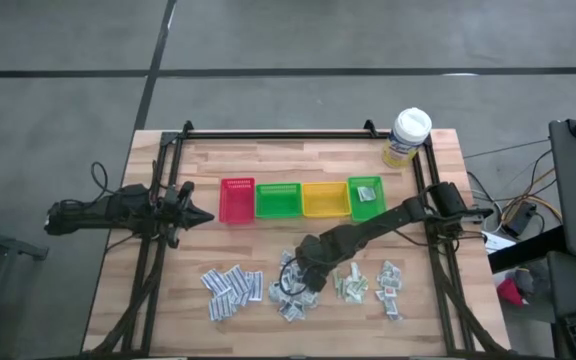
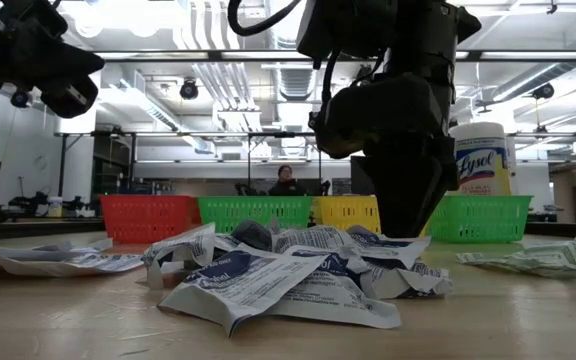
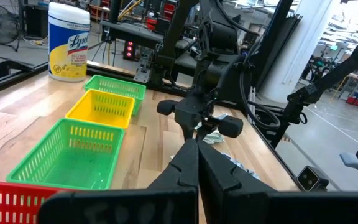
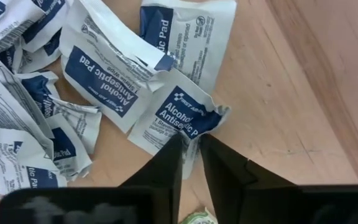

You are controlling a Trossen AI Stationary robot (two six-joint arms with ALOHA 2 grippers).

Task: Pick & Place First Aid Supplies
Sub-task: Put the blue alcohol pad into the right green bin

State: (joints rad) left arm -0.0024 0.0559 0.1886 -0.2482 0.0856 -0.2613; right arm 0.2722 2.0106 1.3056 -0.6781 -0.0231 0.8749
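Observation:
The first aid supplies lie in loose heaps on the near half of the wooden table: white-blue sachets (image 1: 231, 290), a darker blue-white heap (image 1: 293, 295), pale green ones (image 1: 351, 285) and white-red ones (image 1: 390, 290). My right gripper (image 1: 303, 275) points down into the blue-white heap, shut on one alcohol pad sachet (image 4: 179, 115). My left gripper (image 1: 196, 214) waits shut at the table's left, beside the red bin (image 1: 237, 200), holding nothing. My right gripper pinches the alcohol pad sachet by its white edge (image 4: 180, 129) between its two fingers (image 4: 166, 163). The fingers come from above, pointing down. The sachet lies flat on the table among the others.
Red, green (image 1: 278, 200), yellow (image 1: 325, 198) and a second green bin (image 1: 365, 197) stand in a row across the table's middle; the last holds some sachets. A wipes tub (image 1: 408, 135) stands at the far right corner. Dark frame rails (image 1: 438, 260) run along the table's sides.

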